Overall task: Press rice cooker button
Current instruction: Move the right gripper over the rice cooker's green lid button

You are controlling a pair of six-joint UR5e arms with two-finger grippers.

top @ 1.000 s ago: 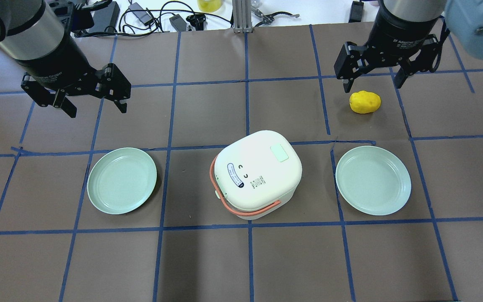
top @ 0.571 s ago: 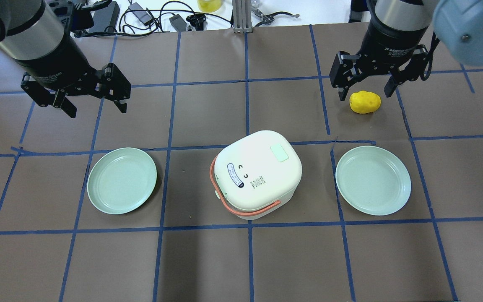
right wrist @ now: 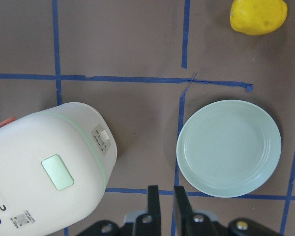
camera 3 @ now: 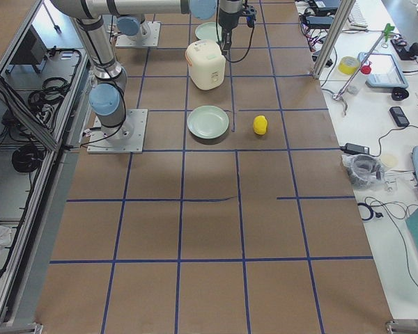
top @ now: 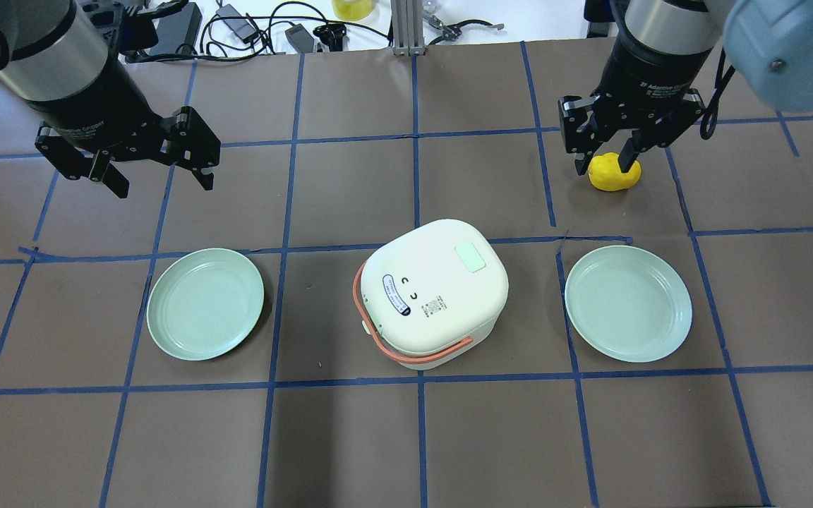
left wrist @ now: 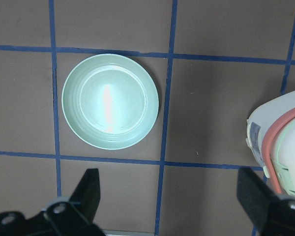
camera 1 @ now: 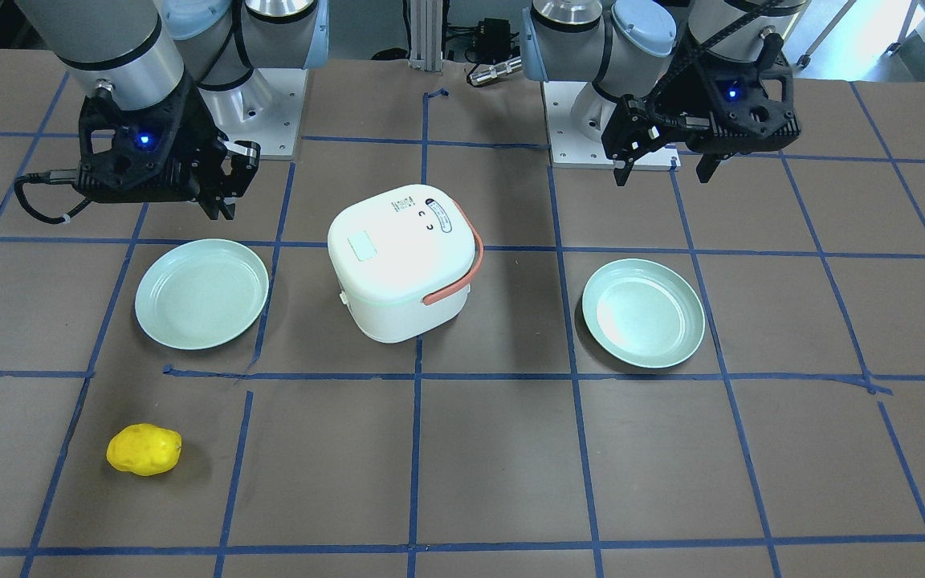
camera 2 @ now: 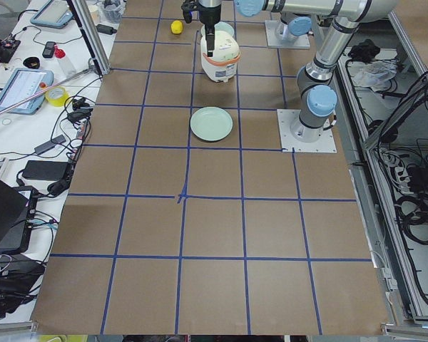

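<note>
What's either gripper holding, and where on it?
Nothing. Left gripper is open and empty; right gripper has its fingers nearly together with nothing between them. Rice cooker is untouched.

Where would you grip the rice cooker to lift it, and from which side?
Probably the orange handle: a thin band that two fingers can span, whereas the rice cooker body looks too wide. It lies folded down on the robot's left side, so descend there from above.

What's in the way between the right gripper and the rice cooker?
Nothing visible. The right gripper hangs in the air off to one side of the rice cooker. The green plate and the yellow potato lie on the far side, off that path.
</note>
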